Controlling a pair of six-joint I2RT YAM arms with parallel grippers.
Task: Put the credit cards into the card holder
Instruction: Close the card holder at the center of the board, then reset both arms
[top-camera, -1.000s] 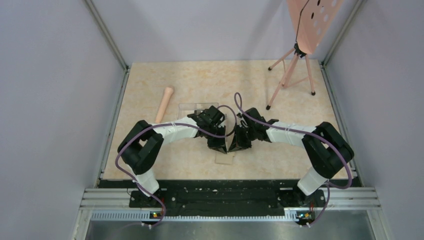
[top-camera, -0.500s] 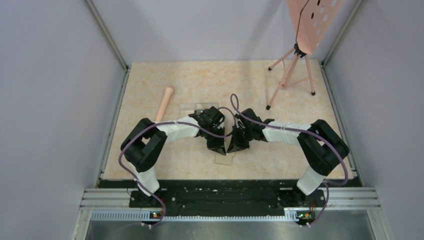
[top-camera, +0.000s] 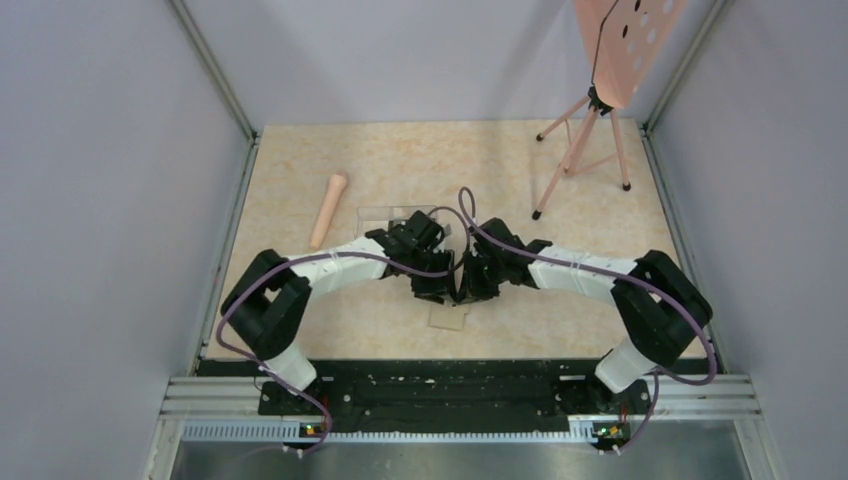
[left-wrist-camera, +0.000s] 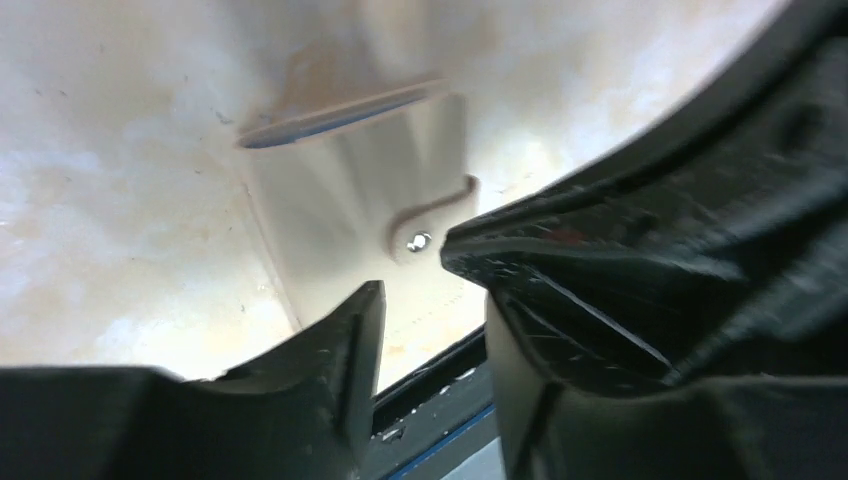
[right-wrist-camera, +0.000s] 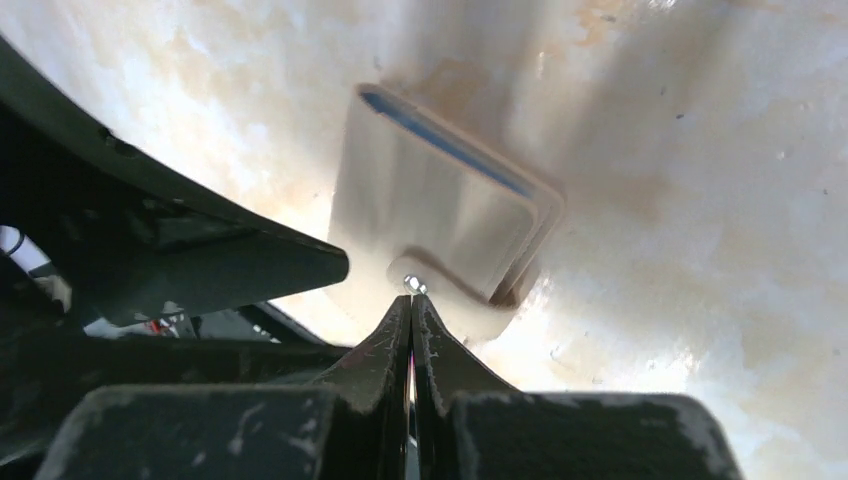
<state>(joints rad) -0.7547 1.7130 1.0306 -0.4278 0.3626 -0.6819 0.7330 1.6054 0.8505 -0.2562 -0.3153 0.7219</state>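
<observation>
The tan card holder (left-wrist-camera: 350, 210) lies folded flat on the table, its grey-blue inside showing as a slit at the far edge. In the top view the card holder (top-camera: 450, 318) peeks out just in front of both grippers. My left gripper (left-wrist-camera: 430, 345) stands open over its near edge, with nothing between the fingers. My right gripper (right-wrist-camera: 411, 298) is shut, its tips resting at the tab by the small metal clasp (right-wrist-camera: 412, 284). The two grippers (top-camera: 440, 290) (top-camera: 470, 288) almost touch. No credit cards are in view.
A clear plastic box (top-camera: 385, 214) sits just behind the left wrist. A wooden pestle-like stick (top-camera: 328, 208) lies at the back left. A pink tripod stand (top-camera: 585, 150) occupies the back right corner. Walls close in the table on three sides.
The left gripper has gone from shut to open. The left arm's elbow has swung outward to the left and lower. The right gripper stays shut at the clasp.
</observation>
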